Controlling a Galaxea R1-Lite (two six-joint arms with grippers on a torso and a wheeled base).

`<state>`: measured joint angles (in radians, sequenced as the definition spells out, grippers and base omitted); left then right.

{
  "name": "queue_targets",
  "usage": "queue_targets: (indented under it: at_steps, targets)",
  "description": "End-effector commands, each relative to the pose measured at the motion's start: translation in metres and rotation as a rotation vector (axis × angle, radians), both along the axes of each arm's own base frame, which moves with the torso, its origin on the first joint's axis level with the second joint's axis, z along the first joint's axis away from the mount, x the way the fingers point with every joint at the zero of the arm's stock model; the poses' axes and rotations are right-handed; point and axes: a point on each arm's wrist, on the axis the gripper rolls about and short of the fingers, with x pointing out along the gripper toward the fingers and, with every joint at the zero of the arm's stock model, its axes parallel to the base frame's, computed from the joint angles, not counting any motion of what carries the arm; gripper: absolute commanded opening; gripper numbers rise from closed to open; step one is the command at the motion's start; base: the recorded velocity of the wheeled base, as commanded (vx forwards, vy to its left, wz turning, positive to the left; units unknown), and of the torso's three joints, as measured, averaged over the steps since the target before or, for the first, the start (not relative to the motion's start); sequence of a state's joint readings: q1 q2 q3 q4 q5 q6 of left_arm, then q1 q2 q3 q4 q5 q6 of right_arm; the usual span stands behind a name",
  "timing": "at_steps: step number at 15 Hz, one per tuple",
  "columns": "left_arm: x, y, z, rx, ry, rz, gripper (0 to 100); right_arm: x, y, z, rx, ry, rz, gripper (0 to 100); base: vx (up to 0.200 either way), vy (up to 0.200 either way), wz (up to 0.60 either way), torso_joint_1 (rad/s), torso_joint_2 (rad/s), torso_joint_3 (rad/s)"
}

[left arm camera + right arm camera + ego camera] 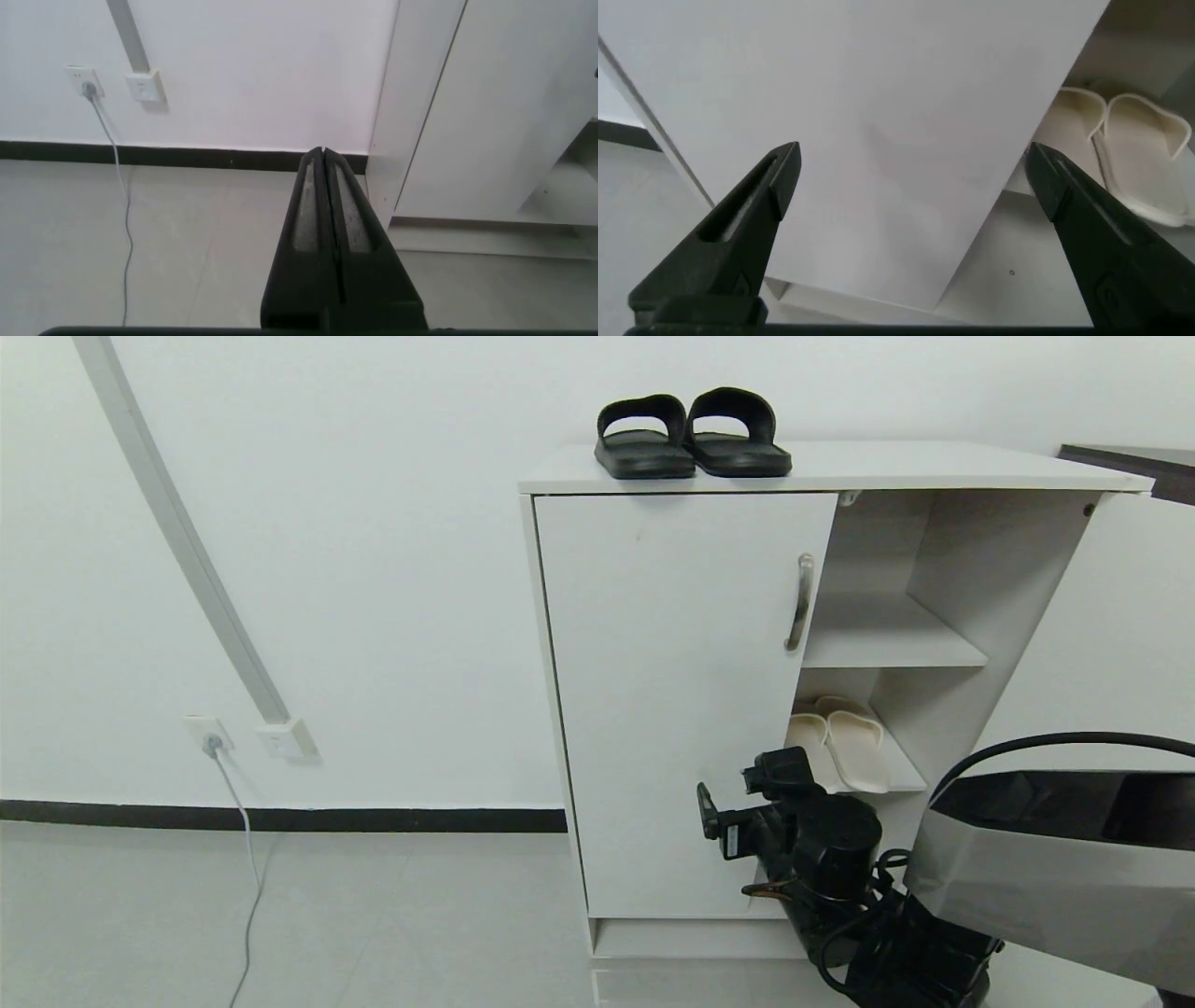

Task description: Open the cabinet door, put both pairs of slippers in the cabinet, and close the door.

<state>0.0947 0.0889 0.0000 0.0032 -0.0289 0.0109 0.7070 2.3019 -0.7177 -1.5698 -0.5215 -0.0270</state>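
A pair of black slippers [691, 434] rests on top of the white cabinet [934, 467]. Its left door [672, 700], with a metal handle [800, 602], is closed, while the right door [1111, 644] stands swung open. Inside, a pair of cream slippers [840, 747] [1120, 149] lies on the lower shelf. My right gripper [733, 793] [913, 159] hangs low in front of the closed door's inner edge, open and holding nothing, just short of the cream slippers. My left gripper [322, 159] is shut and empty, above the floor to the left of the cabinet [439, 112].
The upper shelf [887, 639] inside the cabinet is bare. A wall socket with a grey cable [210, 735] and a slanted conduit [177, 532] are on the wall at left. Tiled floor [327, 915] spreads before the cabinet. A dark edge [1130, 457] shows behind the cabinet's right end.
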Motion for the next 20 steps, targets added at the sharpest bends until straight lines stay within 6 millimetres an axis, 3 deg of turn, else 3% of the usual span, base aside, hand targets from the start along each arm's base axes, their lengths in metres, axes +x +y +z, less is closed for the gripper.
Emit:
queue_targets:
  at_steps: [1,6,20]
  targets:
    - [0.0001,0.0000,0.0000,0.000,0.001,0.000,0,-0.0007,0.0002,0.0014,0.000,-0.003,0.002,100,0.000,0.000,0.00,0.000,0.00,0.000]
    - [0.0001,0.0000,0.0000,0.000,0.001,0.000,0,-0.0014,0.0011,0.0014,-0.001,-0.004,0.006,100,0.000,0.000,0.00,0.001,-0.02,-0.038]
    - [0.0001,0.0000,0.0000,0.001,0.002,0.000,0,-0.0018,0.0008,0.0003,-0.004,0.000,0.006,100,0.000,0.000,0.00,0.098,-0.44,-0.336]
